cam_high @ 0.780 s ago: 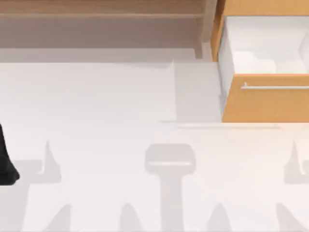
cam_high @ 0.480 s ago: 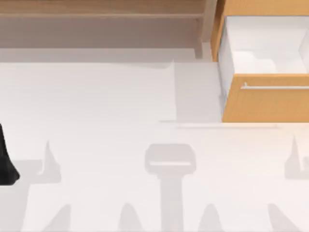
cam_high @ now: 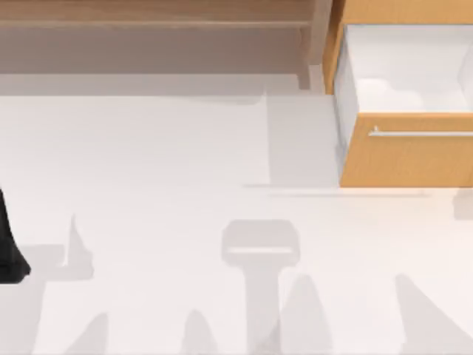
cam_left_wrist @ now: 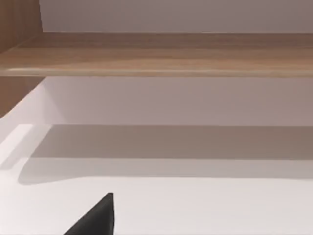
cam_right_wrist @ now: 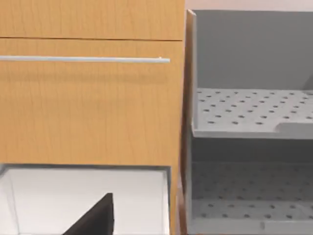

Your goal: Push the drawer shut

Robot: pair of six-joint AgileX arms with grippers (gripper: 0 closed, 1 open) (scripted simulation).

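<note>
White table (cam_high: 162,185) with drawer (cam_high: 406,155) pulled open beside pale wooden shelf unit (cam_high: 155,22); claw states impossible to tell

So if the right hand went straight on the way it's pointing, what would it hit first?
Most likely the drawer: the right hand faces its orange-tan front, not the grey perforated rack beside it. Depth is unclear.

We find no text, label, brand, number or sign that can be read in any view. The drawer (cam_high: 406,151) front is plain wood, and the shelf unit (cam_high: 155,15) carries no lettering either.
</note>
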